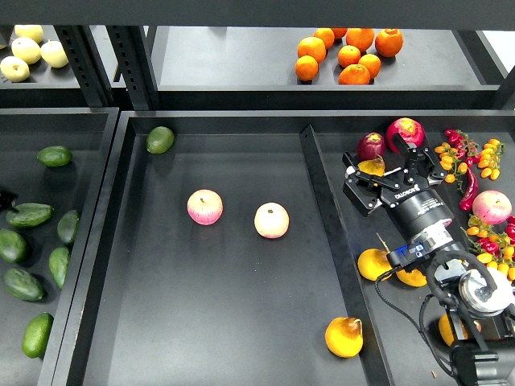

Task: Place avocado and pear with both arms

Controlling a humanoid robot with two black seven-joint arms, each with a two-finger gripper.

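Note:
My right gripper (379,164) is open in the right tray, its fingers standing either side of a yellow-orange pear (372,166) next to two red apples. Whether the fingers touch it I cannot tell. Another yellow-orange pear with a brown blotch (344,336) lies at the front right of the middle tray (241,322). Several dark green avocados lie in the left tray, among them an elongated one (30,214). Of my left gripper (5,196) only a dark bit shows at the left edge, apart from the avocados.
Two pink-and-yellow apples (205,207) (271,219) and a lighter, rounder avocado (159,139) lie in the middle tray. Oranges (346,52) and pale fruit (28,50) sit on the back shelf. Small tomatoes, chillies and yellow fruit crowd the right tray around my arm.

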